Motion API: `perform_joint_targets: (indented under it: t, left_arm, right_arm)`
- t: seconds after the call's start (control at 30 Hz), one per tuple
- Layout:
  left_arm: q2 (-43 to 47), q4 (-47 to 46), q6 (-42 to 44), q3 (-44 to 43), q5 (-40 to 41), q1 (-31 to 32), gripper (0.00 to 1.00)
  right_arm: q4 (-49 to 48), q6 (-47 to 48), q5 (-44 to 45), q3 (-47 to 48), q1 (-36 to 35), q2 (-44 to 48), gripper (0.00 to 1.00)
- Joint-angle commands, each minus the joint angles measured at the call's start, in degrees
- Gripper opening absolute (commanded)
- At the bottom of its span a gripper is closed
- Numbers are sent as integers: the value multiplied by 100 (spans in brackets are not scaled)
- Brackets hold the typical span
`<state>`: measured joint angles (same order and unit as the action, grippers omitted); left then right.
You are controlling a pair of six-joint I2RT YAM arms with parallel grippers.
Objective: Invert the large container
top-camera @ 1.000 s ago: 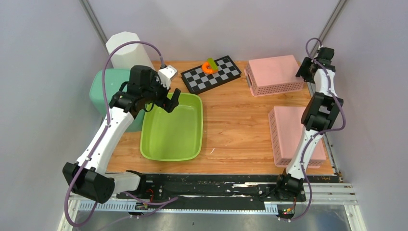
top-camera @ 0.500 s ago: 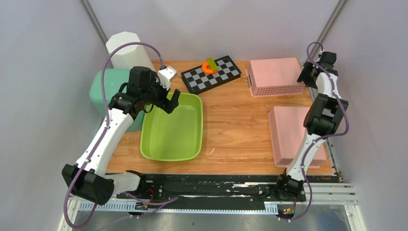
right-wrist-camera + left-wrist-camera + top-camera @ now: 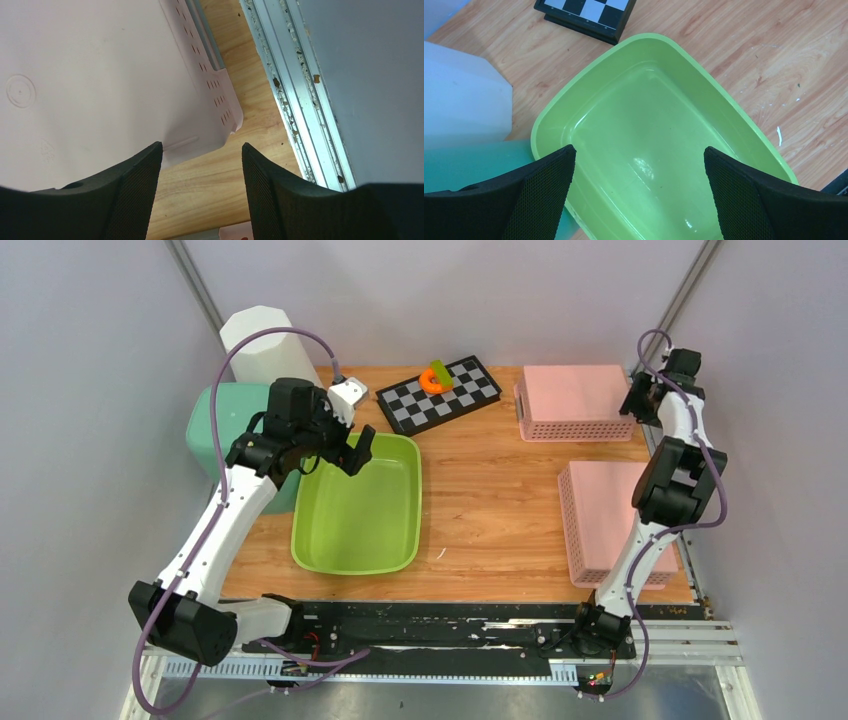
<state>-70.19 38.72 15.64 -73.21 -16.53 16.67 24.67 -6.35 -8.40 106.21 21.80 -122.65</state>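
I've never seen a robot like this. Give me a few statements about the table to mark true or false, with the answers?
1. The green tub sits open side up. True.
2. The left gripper is clamped on the tub's rim. False: it hangs open over the tub, holding nothing.
3. The far pink basket and near pink basket both lie bottom up. True.
4. The checkerboard is bare. False: an orange and green piece sits on it.
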Motion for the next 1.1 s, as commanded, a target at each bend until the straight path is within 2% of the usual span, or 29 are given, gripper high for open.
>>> perform_joint_targets:
  t: [0.0, 0.33, 0.6, 1.07]
  left_arm:
    - [119, -100, -56, 77, -121, -32, 100]
    - [169, -106, -69, 88, -144, -32, 100]
    - [185, -109, -60, 105, -140, -32, 100]
    - [167, -140, -52, 111, -148, -32, 100]
  right_arm:
    - [250, 66, 136, 58, 98, 384, 62]
    - [258, 117, 278, 78, 98, 495, 62]
    - [273, 103, 383, 484, 81, 51, 61]
    - [288, 569, 390, 46, 66, -63, 61]
